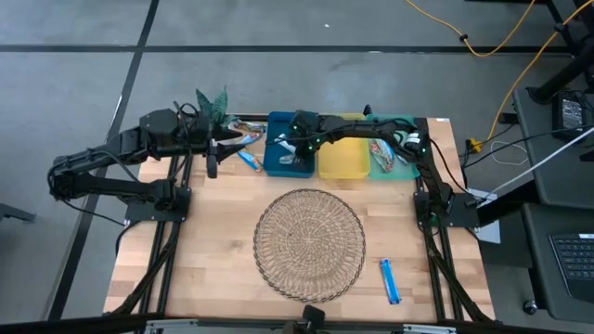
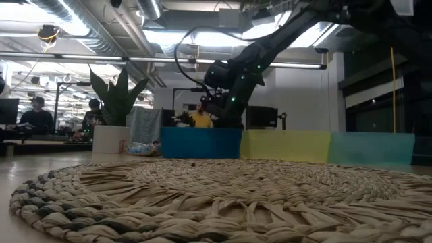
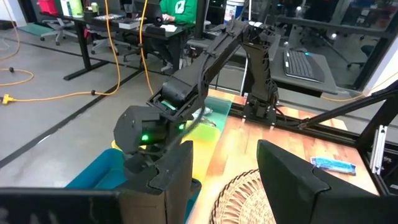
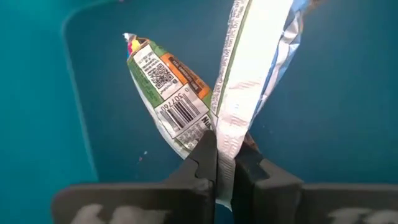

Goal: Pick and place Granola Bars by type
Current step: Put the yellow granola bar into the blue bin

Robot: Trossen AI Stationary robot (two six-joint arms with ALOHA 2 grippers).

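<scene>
Your right pincer [image 4: 225, 168] pinches a silver-white bar [image 4: 252, 68] over the blue tray [image 1: 276, 163] at twelve o'clock, probably to drop it there; your left pincer [image 3: 224, 180] waits partly open.

The right arm stretches across toward the left arm, its gripper [image 4: 224, 167] pointing down with fingers [image 4: 200, 163] pinched nearly together. The left gripper [image 3: 222, 180] is held nearly level, high above the table, fingers [image 3: 287, 180] partly open.
</scene>
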